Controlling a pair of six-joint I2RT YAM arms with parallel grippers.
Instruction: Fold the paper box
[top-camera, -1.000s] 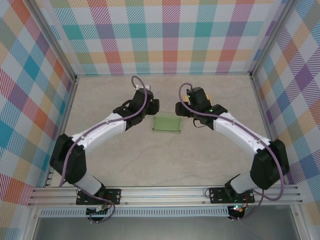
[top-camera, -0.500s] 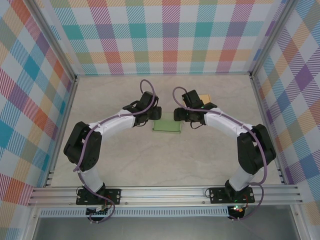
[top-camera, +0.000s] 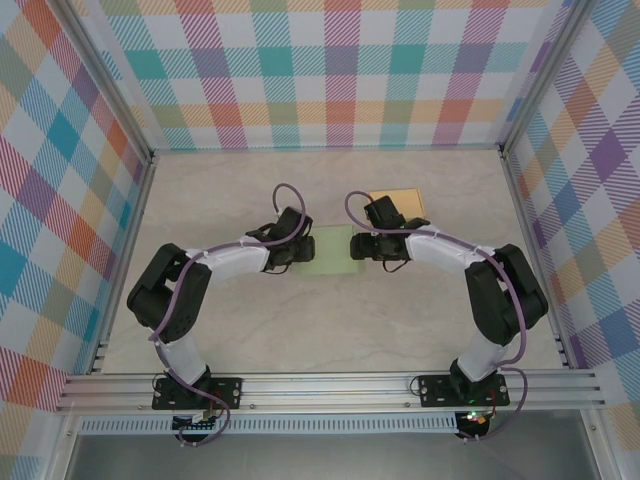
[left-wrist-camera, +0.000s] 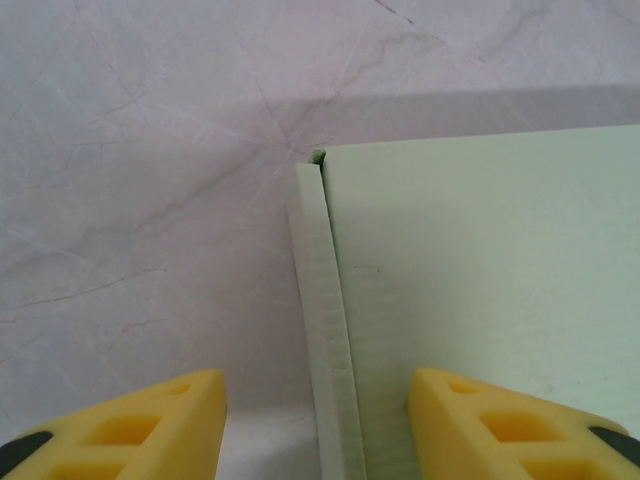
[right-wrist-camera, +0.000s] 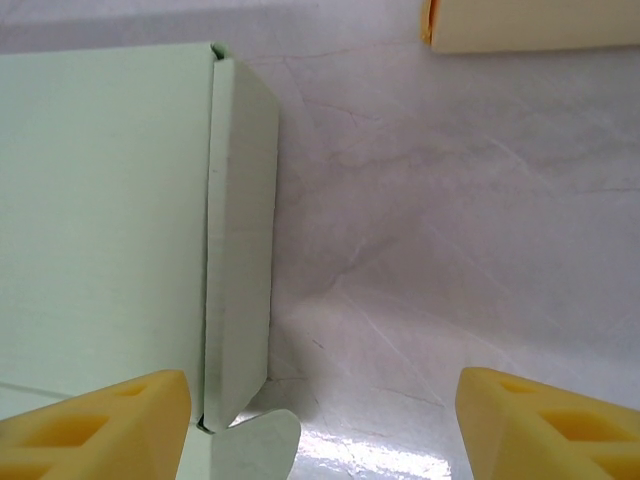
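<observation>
- The box (top-camera: 332, 250), pale green and folded into shape, lies on the counter (top-camera: 250, 330) at mid-depth, between the two tools.
- The left tool (top-camera: 300, 250) sits low at the box's left edge with its fingers spread.
- In the left wrist view, one yellow finger (left-wrist-camera: 130, 425) is over bare counter and the other is over the box's top face, so the edge runs up between them.
- Along that edge a narrow strip (left-wrist-camera: 325, 330) lies beside the main panel, with a thin seam between the two.
- I cannot tell whether the left fingers touch the box.
- The right tool (top-camera: 358, 246) sits at the box's right edge, also spread wide.
- In the right wrist view, one finger (right-wrist-camera: 95, 425) is over the box and the other is well out over the counter.
- On this side a flap (right-wrist-camera: 242, 230) lies folded along the panel's edge. A small rounded tab (right-wrist-camera: 262, 440) pokes out at its near end, onto the counter.
- Neither tool pinches anything.
- A tan card (top-camera: 398, 200) lies flat on the counter just behind the right tool, apart from the box.
- Both arms bend inward with elbows out, and their wrists face each other across the box.
</observation>
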